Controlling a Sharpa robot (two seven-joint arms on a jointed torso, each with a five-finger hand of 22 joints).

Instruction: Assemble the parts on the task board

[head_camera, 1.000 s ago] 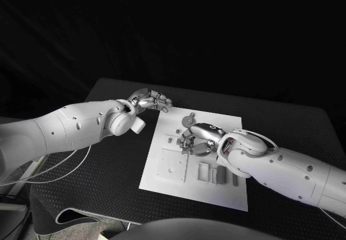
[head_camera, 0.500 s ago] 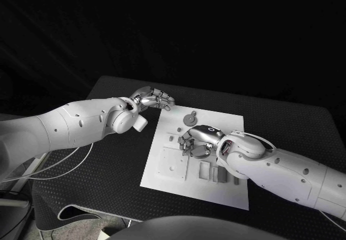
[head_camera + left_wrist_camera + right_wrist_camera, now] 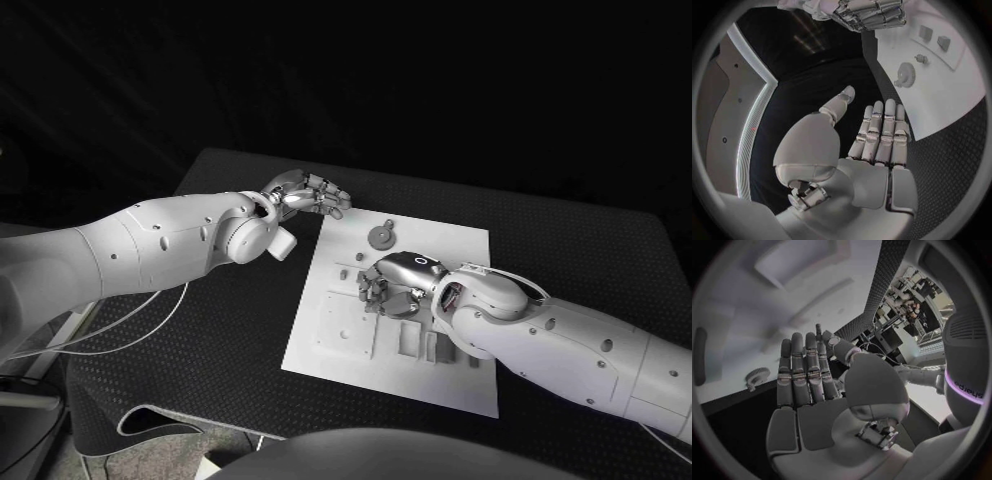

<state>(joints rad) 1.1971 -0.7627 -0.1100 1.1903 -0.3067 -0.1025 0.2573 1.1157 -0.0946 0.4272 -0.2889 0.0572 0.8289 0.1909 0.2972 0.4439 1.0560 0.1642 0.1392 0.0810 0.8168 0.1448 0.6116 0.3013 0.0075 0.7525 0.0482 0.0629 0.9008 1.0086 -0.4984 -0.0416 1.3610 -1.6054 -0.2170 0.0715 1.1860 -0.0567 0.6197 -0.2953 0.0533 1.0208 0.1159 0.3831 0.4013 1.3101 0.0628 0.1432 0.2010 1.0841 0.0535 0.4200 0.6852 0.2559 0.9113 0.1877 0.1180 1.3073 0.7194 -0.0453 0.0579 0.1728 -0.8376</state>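
Observation:
The white task board lies in the middle of the black table. A round gear part sits near its far edge, and small rectangular parts lie toward its near right. My right hand hovers over the board's middle with its fingers pointing down at small parts; in the right wrist view the right hand has straight fingers and holds nothing. My left hand sits just off the board's far left corner. The left hand is flat and holds nothing, and beyond it are the gear and board.
A raised rectangular block with small holes sits on the board's left half. Black textured table surrounds the board, with open room to the left and at the far right. A cable hangs under my left arm.
My right hand has crept slightly toward the board's left and nearer side. My left hand has stayed still at the board's far corner. The parts on the board have not moved.

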